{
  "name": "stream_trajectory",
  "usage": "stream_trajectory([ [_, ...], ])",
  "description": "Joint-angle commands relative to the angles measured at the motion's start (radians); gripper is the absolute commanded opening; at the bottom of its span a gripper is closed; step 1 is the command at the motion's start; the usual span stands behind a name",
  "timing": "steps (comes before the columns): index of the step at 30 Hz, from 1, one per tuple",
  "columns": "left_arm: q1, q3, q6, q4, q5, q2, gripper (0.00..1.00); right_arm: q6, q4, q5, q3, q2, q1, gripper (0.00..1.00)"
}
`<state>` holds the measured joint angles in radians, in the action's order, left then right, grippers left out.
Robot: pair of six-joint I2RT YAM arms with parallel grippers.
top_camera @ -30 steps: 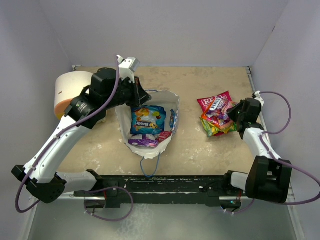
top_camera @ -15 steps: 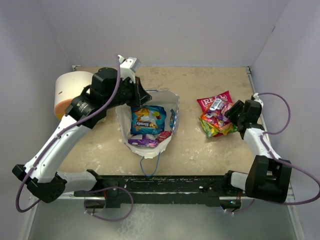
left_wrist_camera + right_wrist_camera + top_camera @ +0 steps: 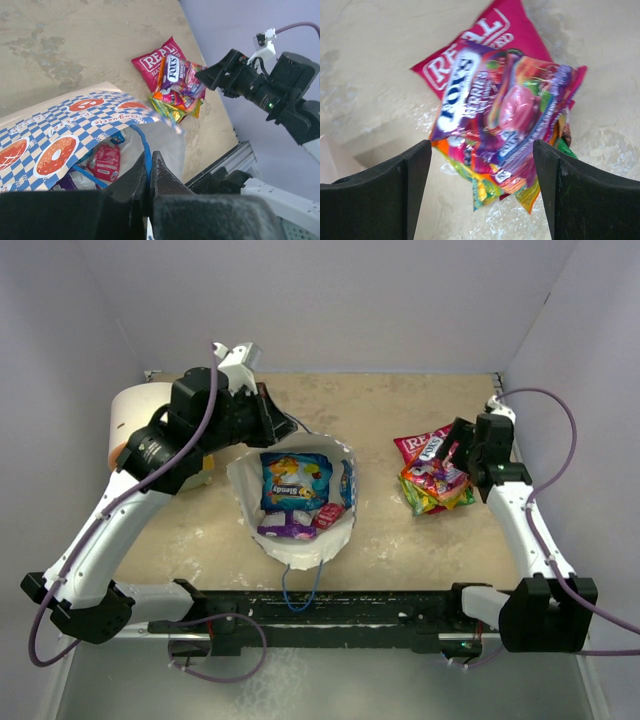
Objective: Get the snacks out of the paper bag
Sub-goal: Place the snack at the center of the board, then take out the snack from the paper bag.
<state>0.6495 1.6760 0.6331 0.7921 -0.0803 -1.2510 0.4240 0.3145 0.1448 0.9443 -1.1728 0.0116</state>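
the snacks are looking light, crinkly and slippery, so pinching a flat sealed edge is probably safest. a pile of packets (image 3: 432,475) is lying at the right, while a blue packet (image 3: 295,480) and others are sitting inside the paper bag (image 3: 238,495) at centre. the right gripper (image 3: 479,150) is hanging wide open over the pile, touching nothing. the left gripper (image 3: 150,162) is clamping the bag's blue cord handle (image 3: 142,142) at its far rim.

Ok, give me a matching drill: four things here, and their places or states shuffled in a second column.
1 blue packet
2 REAL packet
3 left gripper
4 right gripper

A open above the Fox's packet
B inside the paper bag
C on the table, partly under the Fox's packet
D shut on the paper bag

Pairs: 1-B, 2-C, 3-D, 4-A
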Motion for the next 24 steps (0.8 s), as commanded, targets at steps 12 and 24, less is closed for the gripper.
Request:
stream_trajectory([
  [12,0.002,0.205,0.371,0.046,-0.023,-0.056,0.0,-0.188,0.029,-0.045,0.094,0.117,-0.2,0.87],
  [24,0.002,0.231,0.371,0.015,-0.018,-0.032,0.0,-0.181,0.082,-0.104,0.131,0.154,-0.228,0.9],
])
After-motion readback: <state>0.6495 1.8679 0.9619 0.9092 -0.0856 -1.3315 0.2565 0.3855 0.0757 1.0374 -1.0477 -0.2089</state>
